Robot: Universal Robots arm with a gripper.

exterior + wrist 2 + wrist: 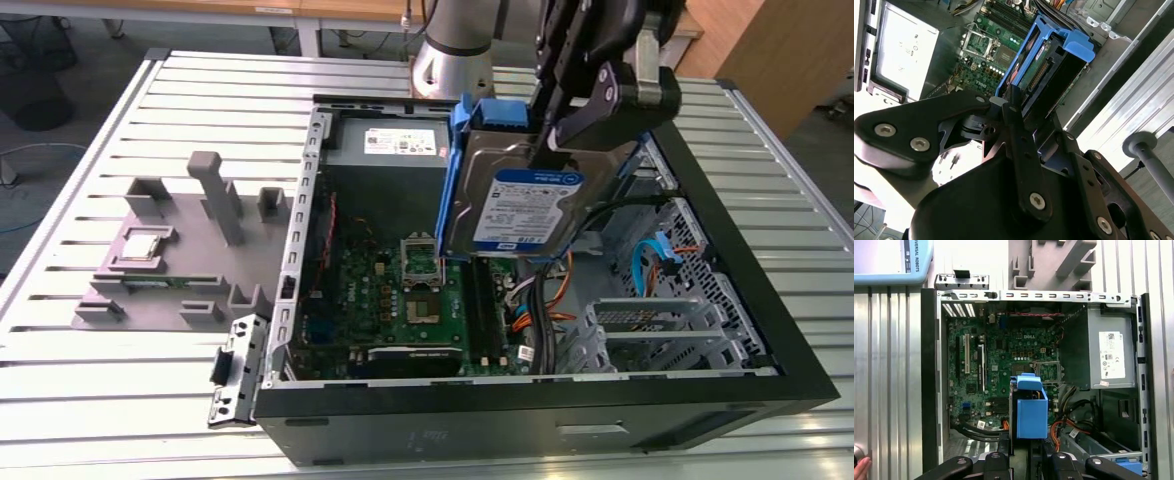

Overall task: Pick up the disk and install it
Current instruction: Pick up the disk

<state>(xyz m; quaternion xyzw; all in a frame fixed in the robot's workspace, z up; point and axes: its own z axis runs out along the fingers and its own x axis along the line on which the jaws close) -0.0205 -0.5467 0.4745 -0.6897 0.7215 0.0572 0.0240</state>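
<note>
Slatted metal table [80, 400] carries an open PC case [534, 435] lying on its side. A grey rack [174, 240] sits at 9 o'clock of the case in the exterior view. Inside the case: green motherboard [400, 290] in the middle, grey power supply [387, 145] at 12 o'clock, metal drive cage [661, 330] at 4 o'clock, w/ blue cables [663, 255] just beside it toward 12.

Step in hand, as I judge it: pick-up is done, install isn't. The disk [521, 215] hangs on edge in the air over the case, approx 1 o'clock from the motherboard's centre, touching nothing but the gripper [554, 140]. The jaws are clamped on the disk's upper end, at the blue carrier.

Next move calls for, imo: turning the disk off its edge to match the cage, lining the carrier rails up w/ the slot, and keeping clear of the loose wiring.

Views differ. The exterior view gives the label face & how high the disk rides above the case. The second wrist view gives the other face, w/ green circuit board & connector row inside the blue frame. The first wrist view looks straight down, so the disk appears end-on as a blue block over the motherboard
</note>
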